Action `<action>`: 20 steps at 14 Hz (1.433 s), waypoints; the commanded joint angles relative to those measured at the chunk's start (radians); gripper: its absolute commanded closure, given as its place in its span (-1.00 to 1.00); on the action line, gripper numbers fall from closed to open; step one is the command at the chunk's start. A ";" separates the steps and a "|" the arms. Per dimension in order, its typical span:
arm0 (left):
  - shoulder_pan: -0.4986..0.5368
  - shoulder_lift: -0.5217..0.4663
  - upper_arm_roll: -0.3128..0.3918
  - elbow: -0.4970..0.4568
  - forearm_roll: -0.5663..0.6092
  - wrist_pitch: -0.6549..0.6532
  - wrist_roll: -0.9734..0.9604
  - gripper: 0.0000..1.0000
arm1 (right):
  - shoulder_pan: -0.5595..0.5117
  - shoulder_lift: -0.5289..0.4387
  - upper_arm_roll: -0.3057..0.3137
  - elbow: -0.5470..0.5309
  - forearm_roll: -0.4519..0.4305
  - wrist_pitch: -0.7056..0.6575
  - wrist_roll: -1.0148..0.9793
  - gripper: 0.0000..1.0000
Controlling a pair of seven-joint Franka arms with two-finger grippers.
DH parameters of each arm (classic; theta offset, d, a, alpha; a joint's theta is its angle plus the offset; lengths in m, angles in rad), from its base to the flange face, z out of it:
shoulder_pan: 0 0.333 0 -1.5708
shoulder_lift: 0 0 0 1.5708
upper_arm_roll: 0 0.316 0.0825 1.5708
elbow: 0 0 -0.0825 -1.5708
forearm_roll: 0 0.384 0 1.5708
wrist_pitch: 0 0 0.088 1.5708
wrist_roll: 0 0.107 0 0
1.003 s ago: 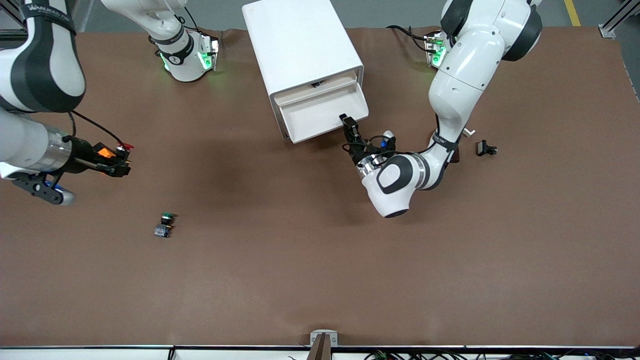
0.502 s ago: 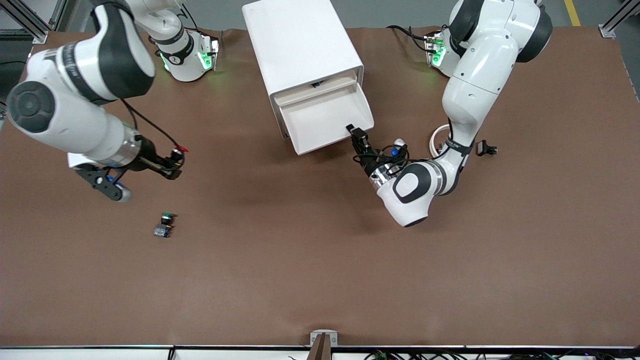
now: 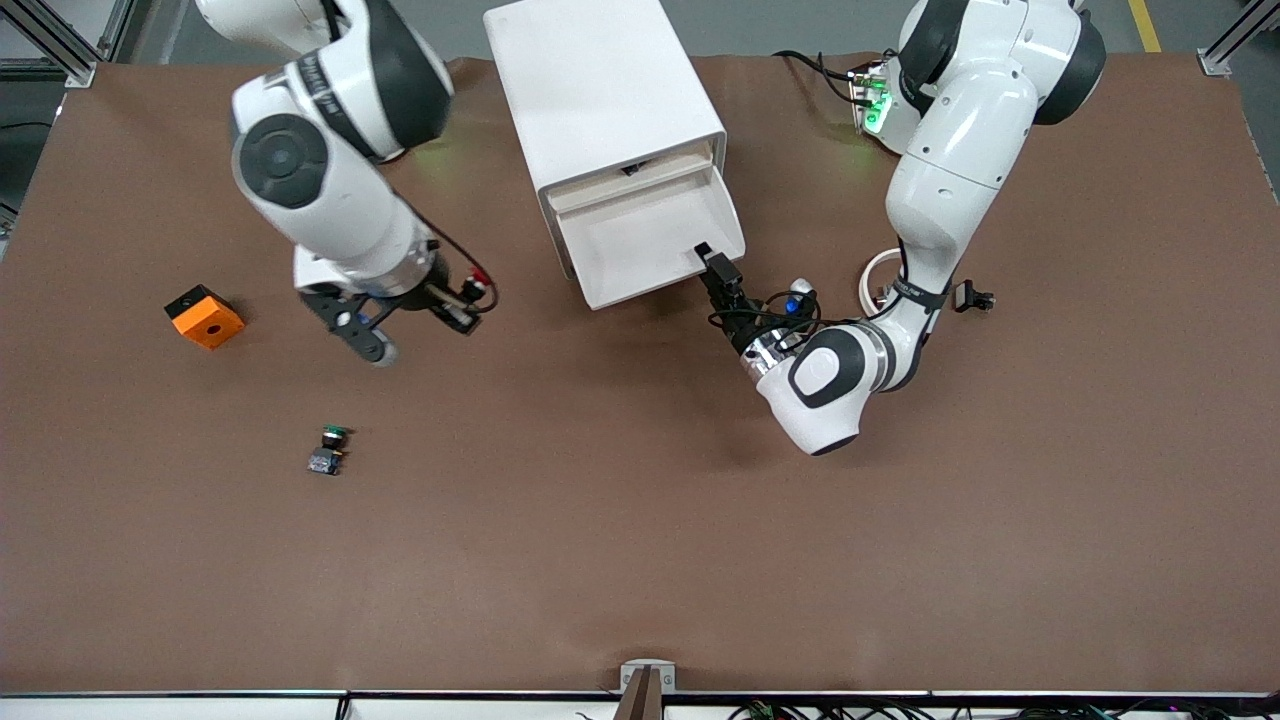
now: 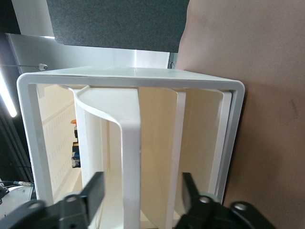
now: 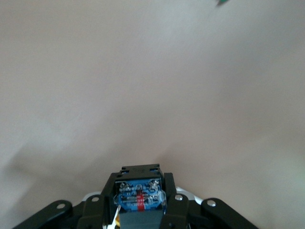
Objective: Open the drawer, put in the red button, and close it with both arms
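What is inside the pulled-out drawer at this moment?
The drawer shows only its bare white floor; no button lies in it. The red button is in the right gripper, over the table. The drawer's innermost part, under the cabinet, is hidden.

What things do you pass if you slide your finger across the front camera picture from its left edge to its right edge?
orange block → green button → right pincer holding the red button → open drawer → left pincer at the drawer's front → small black part
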 commanded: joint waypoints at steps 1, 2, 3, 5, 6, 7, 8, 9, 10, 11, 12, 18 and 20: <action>-0.001 -0.018 0.006 0.000 -0.004 0.002 -0.011 -1.00 | 0.101 0.030 -0.014 0.000 0.004 0.063 0.150 1.00; 0.001 -0.019 0.003 0.006 -0.001 0.002 -0.003 -1.00 | 0.133 0.045 -0.014 0.000 0.004 0.092 0.195 1.00; 0.001 -0.019 0.003 0.025 0.005 0.000 0.012 -1.00 | 0.158 0.059 -0.014 0.000 0.001 0.106 0.227 1.00; 0.004 -0.028 0.003 0.029 0.008 -0.003 0.070 -1.00 | 0.212 0.087 -0.014 0.004 -0.002 0.137 0.305 1.00; 0.008 -0.033 0.004 0.032 0.011 -0.003 0.092 -1.00 | 0.232 0.095 -0.014 0.004 -0.002 0.152 0.338 1.00; 0.016 -0.034 0.003 0.035 0.033 -0.003 0.115 -1.00 | 0.253 0.101 -0.014 0.006 -0.004 0.158 0.367 1.00; 0.027 -0.036 -0.002 0.037 0.057 -0.003 0.150 -1.00 | 0.276 0.102 -0.014 0.006 -0.004 0.158 0.388 1.00; 0.033 -0.044 -0.005 0.043 0.076 -0.003 0.190 -1.00 | 0.296 0.105 -0.016 0.006 -0.007 0.158 0.410 1.00; 0.039 -0.050 -0.005 0.049 0.091 -0.003 0.239 -1.00 | 0.312 0.105 -0.016 0.008 -0.016 0.158 0.427 1.00; 0.041 -0.062 -0.005 0.051 0.103 -0.003 0.293 -1.00 | 0.333 0.107 -0.016 0.008 -0.019 0.158 0.447 1.00; 0.048 -0.071 -0.005 0.058 0.114 -0.004 0.375 -1.00 | 0.347 0.111 -0.016 0.012 -0.022 0.158 0.468 1.00; 0.062 -0.123 -0.005 0.071 0.267 -0.016 0.864 -1.00 | 0.410 0.235 -0.016 0.106 -0.070 0.160 0.597 1.00; 0.062 -0.140 -0.002 0.069 0.304 -0.016 1.012 -1.00 | 0.425 0.266 -0.016 0.121 -0.077 0.193 0.634 1.00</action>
